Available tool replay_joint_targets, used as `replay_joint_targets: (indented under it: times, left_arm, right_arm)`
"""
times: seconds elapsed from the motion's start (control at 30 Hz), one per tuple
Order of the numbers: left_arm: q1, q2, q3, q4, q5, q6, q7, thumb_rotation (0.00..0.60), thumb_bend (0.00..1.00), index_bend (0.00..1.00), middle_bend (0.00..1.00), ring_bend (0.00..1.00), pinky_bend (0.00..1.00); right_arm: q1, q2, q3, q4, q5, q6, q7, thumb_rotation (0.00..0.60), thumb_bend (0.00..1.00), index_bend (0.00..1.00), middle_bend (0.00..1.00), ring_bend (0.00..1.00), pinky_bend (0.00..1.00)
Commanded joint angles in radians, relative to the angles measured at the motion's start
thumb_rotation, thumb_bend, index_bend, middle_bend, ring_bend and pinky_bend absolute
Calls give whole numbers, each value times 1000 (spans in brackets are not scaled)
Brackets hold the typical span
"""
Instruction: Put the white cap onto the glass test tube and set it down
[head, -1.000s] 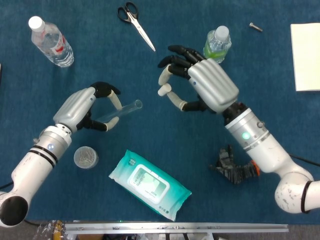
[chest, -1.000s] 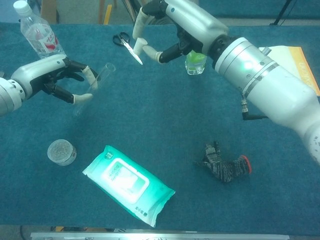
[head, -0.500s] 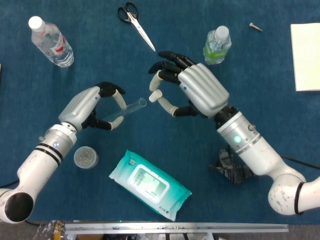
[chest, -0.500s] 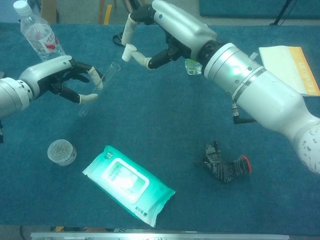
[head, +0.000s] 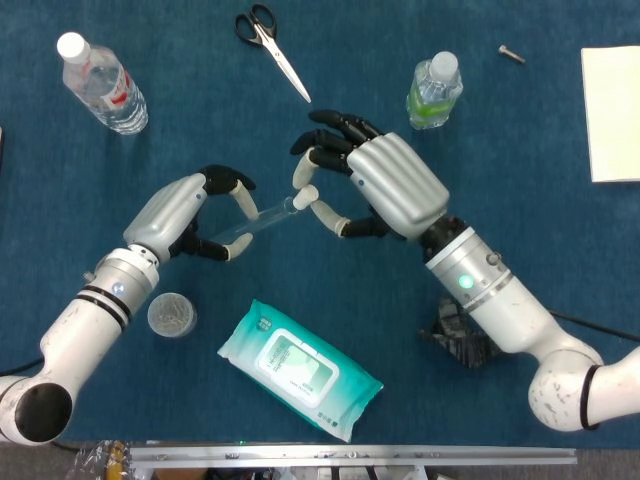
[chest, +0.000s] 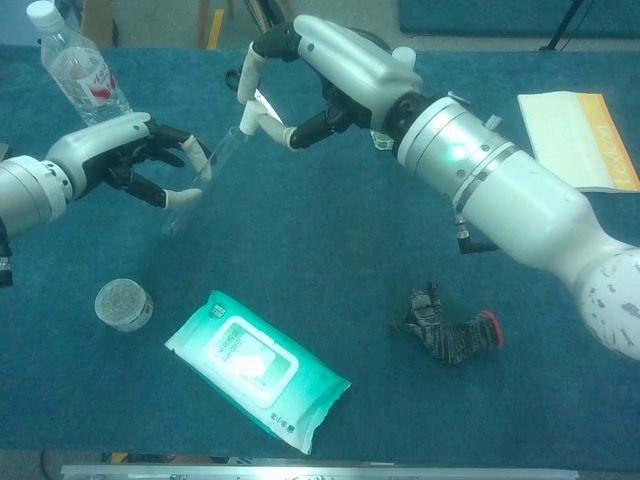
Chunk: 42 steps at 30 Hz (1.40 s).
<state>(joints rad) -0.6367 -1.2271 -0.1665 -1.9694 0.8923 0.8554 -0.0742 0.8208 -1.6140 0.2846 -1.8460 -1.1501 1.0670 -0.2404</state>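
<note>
head view looks straight down; chest view slants forward, same table (head: 560, 300).

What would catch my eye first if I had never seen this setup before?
Probably the two silvery hands meeting mid-table: the left hand holds a tilted glass test tube, while the right hand brings a white cap to its open end. Below them lies a bright green wipes pack on the blue table.
</note>
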Motion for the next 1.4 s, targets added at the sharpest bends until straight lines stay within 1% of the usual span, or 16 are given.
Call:
replay_joint_targets:
  times: [0.03,0.7,1.4]
  left_arm:
    - [-2,-2,1,-1,-2,2,2,600,340,535,242,109,135]
    - [-21,-17,7,-1,-30,12,22,600,340,534,241,109,135]
    - [-21,-17,12,3,-27,11,13,600,341,534,241,109,135]
  right_arm:
    - [2,-3,-1,0,0,1,-3,600,440,619,322,118,168]
    - [2,-5,-12,0,3,3,-8,600,440,619,322,118,168]
    - [2,-13,-16,15,8,4,-12,600,440,619,322,118,168]
